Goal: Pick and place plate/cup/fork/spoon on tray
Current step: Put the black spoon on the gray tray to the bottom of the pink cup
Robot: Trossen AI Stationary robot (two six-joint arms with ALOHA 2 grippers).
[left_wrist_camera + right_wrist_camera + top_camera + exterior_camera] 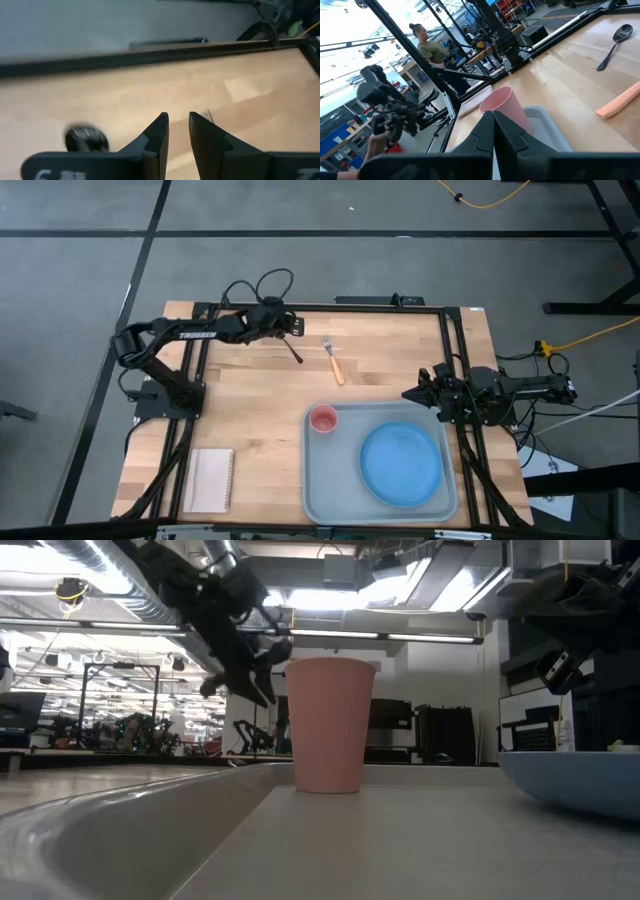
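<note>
The spoon [293, 348] lies on the bare table, long axis slanted, bowl toward the far edge, just left of the fork [334, 362]. The left gripper [292, 325] hovers over the bowl, jaws a narrow gap apart, empty. The right gripper [408, 394], jaws closed and empty, waits beside the tray [318, 480], which holds the cup [323, 419] and plate [402, 463].

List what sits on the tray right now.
On the tray: the cup at one corner and the plate. The tray surface under the plate is hidden. The fork and spoon lie outside on the table.
</note>
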